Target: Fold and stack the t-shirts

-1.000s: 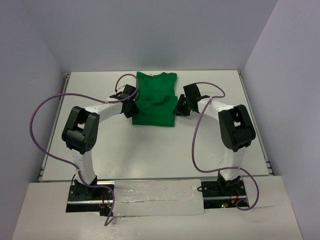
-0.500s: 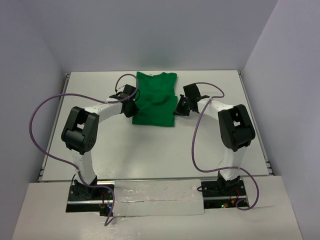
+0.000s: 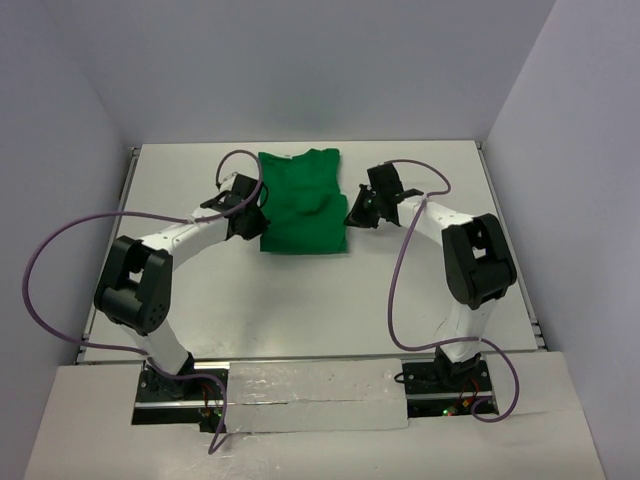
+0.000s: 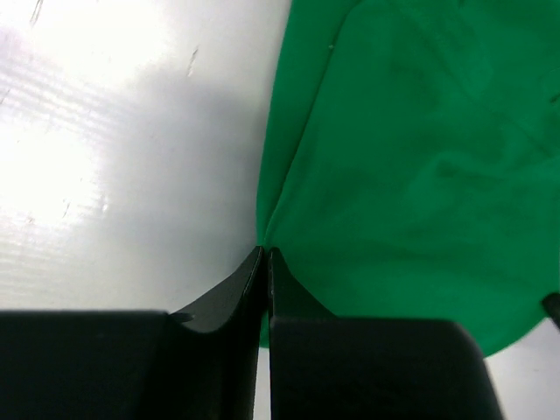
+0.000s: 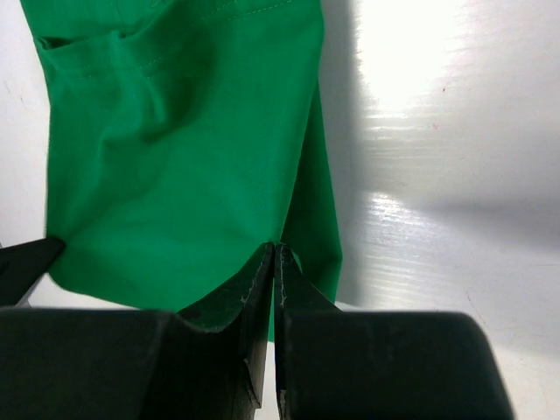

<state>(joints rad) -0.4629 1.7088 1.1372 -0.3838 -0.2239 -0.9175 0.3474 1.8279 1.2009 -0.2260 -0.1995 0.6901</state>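
1. A white table (image 3: 300, 300) fills the middle of the top view, boxed in by pale walls (image 3: 300, 70) at the back and on both sides.
2. The green shirt (image 3: 303, 200) lies folded flat at the upper centre of the table.
3. The left gripper (image 3: 252, 216) is pinched closed on the shirt's left edge, and the cloth puckers at its tips.
4. The right gripper (image 3: 354, 212) is clamped on the shirt's right edge, opposite.

The left gripper (image 4: 265, 255) and right gripper (image 5: 275, 249) have pinched shut on the green t-shirt's (image 3: 303, 200) left and right edges; the t-shirt has slid slightly leftward, the left arm's (image 3: 135, 288) elbow swinging away from it
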